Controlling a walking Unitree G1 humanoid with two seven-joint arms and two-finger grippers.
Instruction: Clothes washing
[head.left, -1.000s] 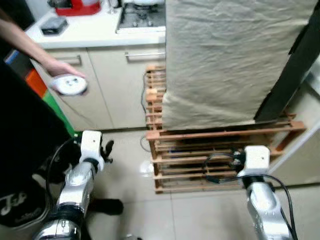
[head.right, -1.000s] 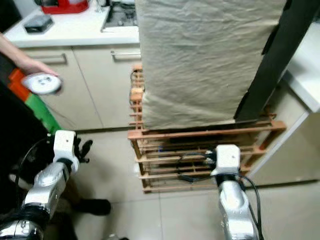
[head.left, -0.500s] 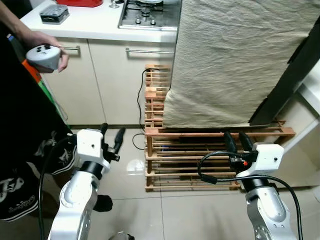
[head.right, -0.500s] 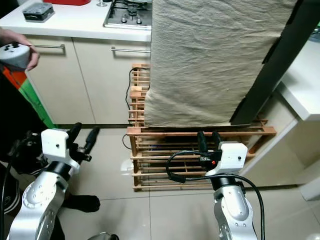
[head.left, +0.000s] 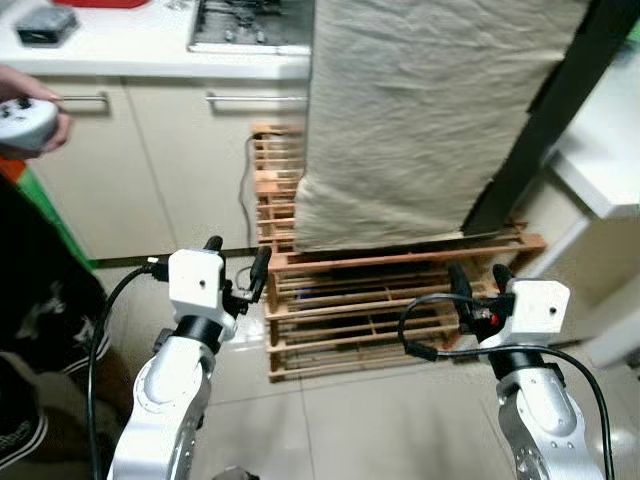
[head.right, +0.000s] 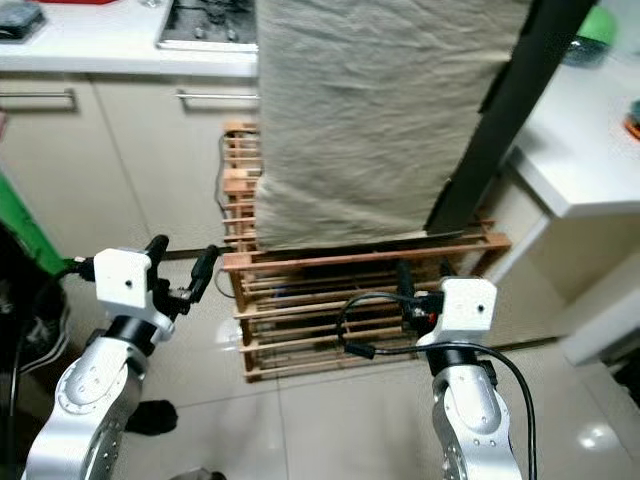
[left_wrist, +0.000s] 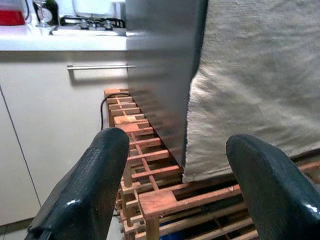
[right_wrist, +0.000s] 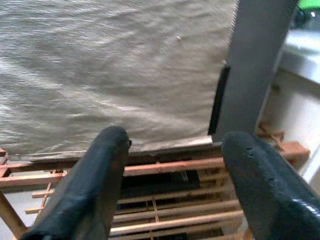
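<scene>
One beige cloth (head.left: 420, 110) hides whatever stands on the wooden rack (head.left: 390, 300).

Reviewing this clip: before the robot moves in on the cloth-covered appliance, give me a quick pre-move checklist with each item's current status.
1. Left claw open and holding nothing: ok.
2. Right claw open and holding nothing: ok.
3. Both claws short of the wooden rack, not touching it: ok.
4. Beige cloth hangs over the front of the tall unit, so no door or opening is exposed: not ok.
5. Person's hand with a white controller is off to the robot's left, apart from both arms: ok.
6. Laundry to load is located: cannot tell.
</scene>
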